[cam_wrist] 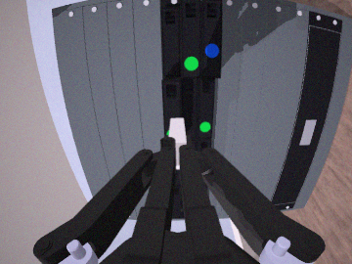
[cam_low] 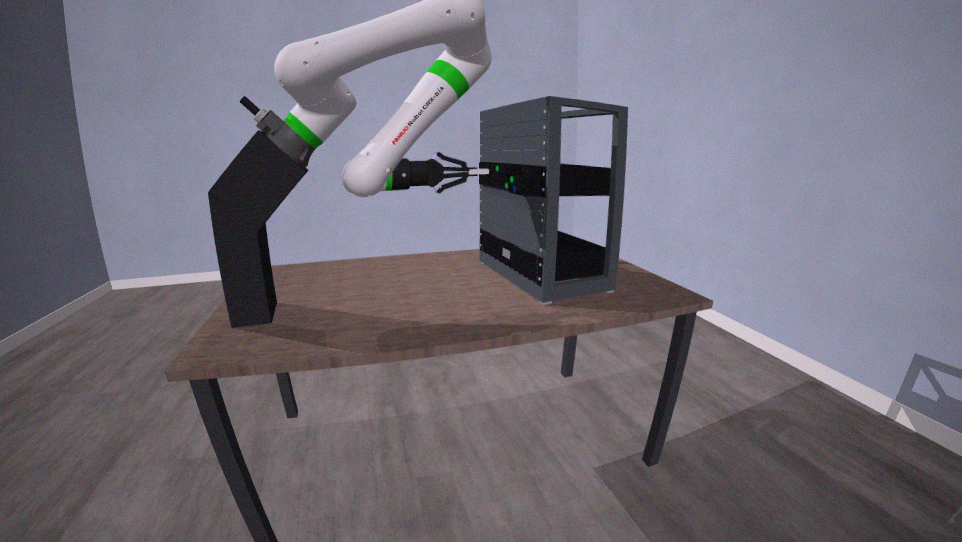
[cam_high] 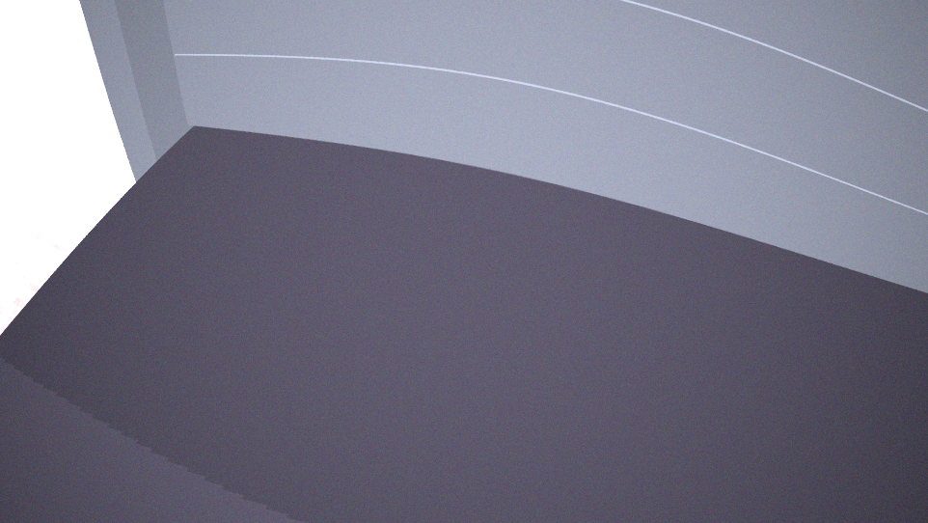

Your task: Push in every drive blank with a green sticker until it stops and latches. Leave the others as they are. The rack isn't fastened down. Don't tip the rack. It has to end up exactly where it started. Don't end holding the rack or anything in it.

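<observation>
Wood table (cam_low: pixel 376 286) (cam_wrist: pixel 337 183) is being loaded by rack (cam_low: pixel 552 201) (cam_wrist: pixel 114 98), right side. Drive blanks (cam_low: pixel 518 176) (cam_wrist: pixel 192 41) are being carried mid-rack, some being marked by green stickers (cam_low: pixel 511 179) (cam_wrist: pixel 191 64). Clenched gripper (cam_low: pixel 469 171) (cam_wrist: pixel 177 128) is being aimed rightward at them; contact unclear.

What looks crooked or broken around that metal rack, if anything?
Nothing clearly stands out. The rack stands upright on the table, with no visible damage or spills; the hand is shut at its front.
</observation>
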{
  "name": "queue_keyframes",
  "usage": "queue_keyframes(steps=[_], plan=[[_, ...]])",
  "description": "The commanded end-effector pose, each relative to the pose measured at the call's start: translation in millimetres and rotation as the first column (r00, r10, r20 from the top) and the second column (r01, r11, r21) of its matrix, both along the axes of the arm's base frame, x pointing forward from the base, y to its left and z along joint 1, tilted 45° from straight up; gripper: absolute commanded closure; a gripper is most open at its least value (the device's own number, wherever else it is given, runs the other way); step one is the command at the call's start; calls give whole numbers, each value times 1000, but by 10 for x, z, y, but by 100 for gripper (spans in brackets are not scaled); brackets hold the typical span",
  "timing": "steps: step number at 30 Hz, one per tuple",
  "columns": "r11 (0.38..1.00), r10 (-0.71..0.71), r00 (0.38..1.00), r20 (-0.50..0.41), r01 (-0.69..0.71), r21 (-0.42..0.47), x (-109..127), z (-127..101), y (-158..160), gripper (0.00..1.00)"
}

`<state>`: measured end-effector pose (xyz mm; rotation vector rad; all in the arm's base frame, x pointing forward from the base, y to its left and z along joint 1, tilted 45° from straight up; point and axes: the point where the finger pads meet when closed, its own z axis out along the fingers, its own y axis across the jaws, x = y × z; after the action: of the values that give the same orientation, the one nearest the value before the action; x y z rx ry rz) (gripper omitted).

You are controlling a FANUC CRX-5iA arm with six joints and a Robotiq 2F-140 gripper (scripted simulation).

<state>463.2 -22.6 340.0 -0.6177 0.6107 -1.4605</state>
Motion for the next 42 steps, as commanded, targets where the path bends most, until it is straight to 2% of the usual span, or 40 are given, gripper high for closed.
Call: queue_keyframes(steps=[1,8,15,42], plan=[[1000,1,1000,-2,-1,0,-52,52,-7,100],[1000,1,1000,-2,-1,0,1,106,-6,100],[1000,1,1000,-2,-1,0,224,327,-2,100],[1000,1,1000,-2,-1,0,226,329,-2,100]])
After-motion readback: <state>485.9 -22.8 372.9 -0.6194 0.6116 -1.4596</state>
